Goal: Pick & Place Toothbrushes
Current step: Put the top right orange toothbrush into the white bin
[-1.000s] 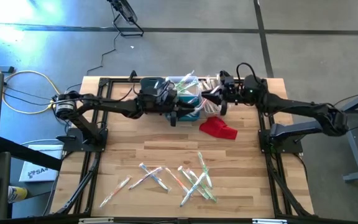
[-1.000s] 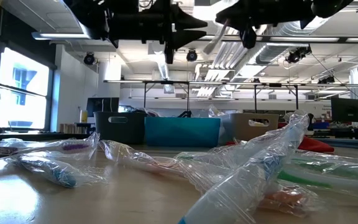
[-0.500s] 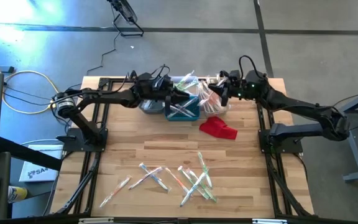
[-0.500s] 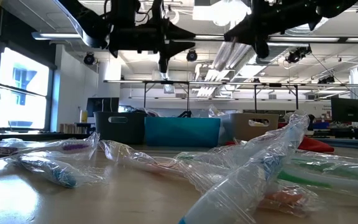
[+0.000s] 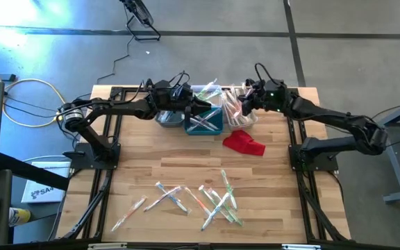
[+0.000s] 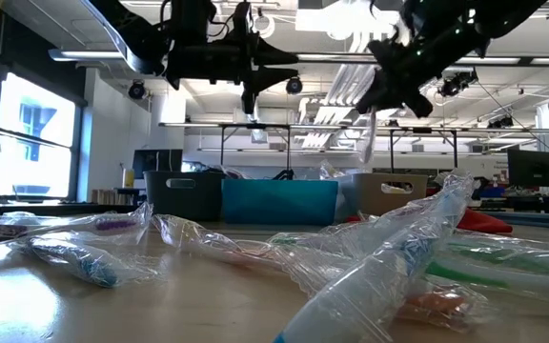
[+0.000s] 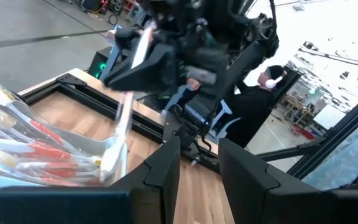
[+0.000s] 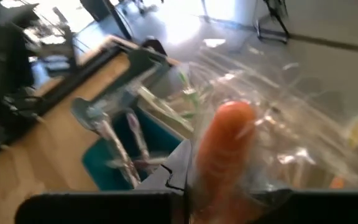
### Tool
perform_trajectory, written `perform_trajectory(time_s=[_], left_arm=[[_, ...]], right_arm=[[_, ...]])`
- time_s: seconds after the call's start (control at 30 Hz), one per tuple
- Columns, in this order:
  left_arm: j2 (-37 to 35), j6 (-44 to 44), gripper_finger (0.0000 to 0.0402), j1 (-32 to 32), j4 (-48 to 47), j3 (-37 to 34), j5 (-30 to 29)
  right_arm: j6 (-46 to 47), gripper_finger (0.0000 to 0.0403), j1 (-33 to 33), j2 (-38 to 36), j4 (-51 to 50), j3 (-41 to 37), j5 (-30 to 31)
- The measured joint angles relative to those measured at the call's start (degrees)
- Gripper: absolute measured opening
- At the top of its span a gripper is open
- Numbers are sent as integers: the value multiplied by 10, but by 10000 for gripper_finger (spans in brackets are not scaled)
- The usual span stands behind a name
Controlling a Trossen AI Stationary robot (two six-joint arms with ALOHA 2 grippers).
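- Orange-handled toothbrush [image 8: 224, 155], clear wrapper: clamped between the fingers of the right hand [image 5: 245, 104]. Held high over the white bin [image 5: 240, 117] at the worktop's twelve o'clock edge, presumably so it can be dropped in with like-coloured stock.
- Axis of held item: in the low view it hangs near vertical from the hand, free end towards six o'clock of that picture, pointing down at the bins; a slight tilt cannot be ruled out.
- White bin: contents show orange handles and pale heads in wrappers, lying roughly parallel along the bin's length, judged a sorting by colour.
- Teal bin [image 5: 207, 125]: just beside the white bin on its nine o'clock side; holds a few crossed wrapped brushes.
- Grey bin [image 5: 167, 120]: next along at nine o'clock, partly under the left arm.
- Left hand [image 5: 194, 105]: fingers apart, nothing between them in its wrist view; poised over the teal and grey bins, apparently empty and free for another pick.
- Loose toothbrushes [image 5: 217, 201]: scattered stock at the worktop's [image 5: 276, 187] six o'clock side, well apart from the bins; long axes run in mixed directions, several crossing, awaiting collection.
- Red cloth [image 5: 243, 144]: lies near the white bin, on its six o'clock side; no part in the sort.
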Motion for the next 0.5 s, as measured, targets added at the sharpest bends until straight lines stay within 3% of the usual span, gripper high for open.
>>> perform_trajectory(time_s=[0.33, 0.5], left_arm=[[0, -1, 109, 0, -16, 0, 0], [0, -1, 109, 0, -20, 0, -2]], right_arm=[[2, 34, 0, 99, 37, 0, 38], [27, 34, -3, 139, 51, 0, 24]])
